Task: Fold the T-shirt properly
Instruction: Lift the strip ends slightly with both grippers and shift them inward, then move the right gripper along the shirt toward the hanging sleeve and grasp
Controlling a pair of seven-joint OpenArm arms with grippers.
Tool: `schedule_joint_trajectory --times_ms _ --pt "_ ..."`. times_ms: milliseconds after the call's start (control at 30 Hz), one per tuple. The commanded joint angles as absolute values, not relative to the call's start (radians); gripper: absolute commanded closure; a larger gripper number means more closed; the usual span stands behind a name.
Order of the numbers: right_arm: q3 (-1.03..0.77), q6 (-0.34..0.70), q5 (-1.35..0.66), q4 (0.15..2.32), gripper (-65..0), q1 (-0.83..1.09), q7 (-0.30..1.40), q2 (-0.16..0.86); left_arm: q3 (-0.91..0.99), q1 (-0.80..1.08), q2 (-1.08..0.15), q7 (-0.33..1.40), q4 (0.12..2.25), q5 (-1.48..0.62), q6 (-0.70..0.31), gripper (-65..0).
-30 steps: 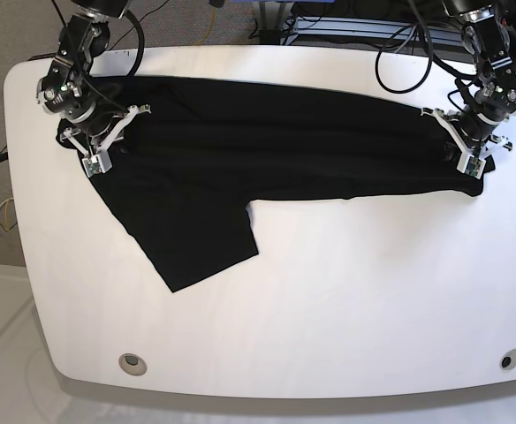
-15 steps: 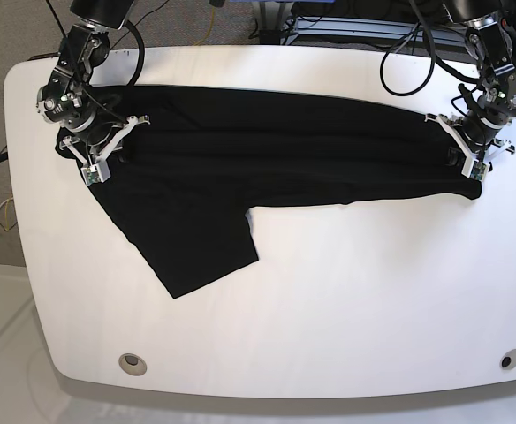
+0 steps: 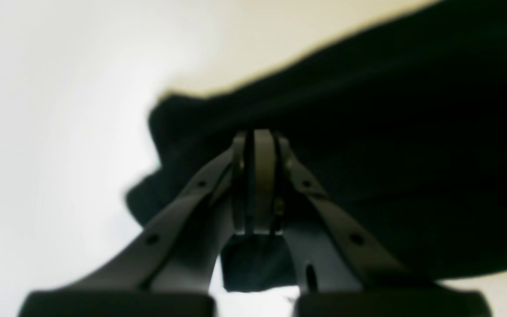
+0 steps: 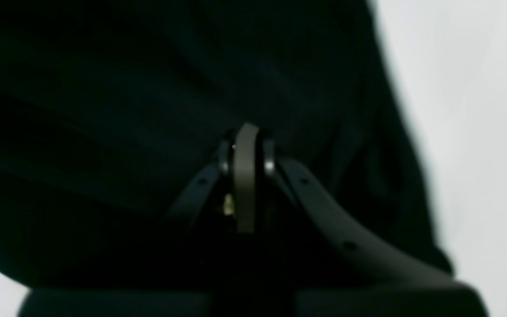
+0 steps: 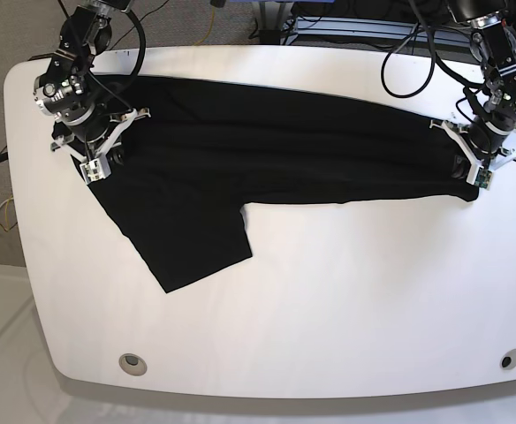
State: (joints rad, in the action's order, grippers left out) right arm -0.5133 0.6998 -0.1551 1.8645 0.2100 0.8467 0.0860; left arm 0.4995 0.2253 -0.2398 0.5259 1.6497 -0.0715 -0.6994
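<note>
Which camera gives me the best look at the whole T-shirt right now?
The base view: the T-shirt lies spread across the table, one sleeve hanging toward the front. Both wrist views show only blurred black cloth and white table around closed jaws.

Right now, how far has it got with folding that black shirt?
Early on. Done: the T-shirt already lies doubled into a long band across the white table, one sleeve sticking out toward the front. In hand: the left gripper and right gripper each pinch an end of the band. Left: tucking that sleeve in and folding the band shorter.
</note>
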Motion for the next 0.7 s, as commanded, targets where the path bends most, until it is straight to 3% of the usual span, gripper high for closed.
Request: schedule_joint_trajectory --times_ms 0,567,667 --pt "-0.518 0.698 -0.157 1.914 0.0 0.208 0.835 0.094 0.506 0.234 -0.252 0.504 1.701 -0.087 -0.698 0.0" --pt "-0.515 0.698 -0.294 1.914 0.0 0.14 0.837 0.101 0.561 0.229 -0.249 0.504 1.804 -0.091 -0.698 0.0" --pt "-0.515 0.698 -0.294 1.896 -6.2 0.101 0.839 0.101 0.567 0.211 -0.251 0.504 1.804 -0.091 -0.698 -2.1"
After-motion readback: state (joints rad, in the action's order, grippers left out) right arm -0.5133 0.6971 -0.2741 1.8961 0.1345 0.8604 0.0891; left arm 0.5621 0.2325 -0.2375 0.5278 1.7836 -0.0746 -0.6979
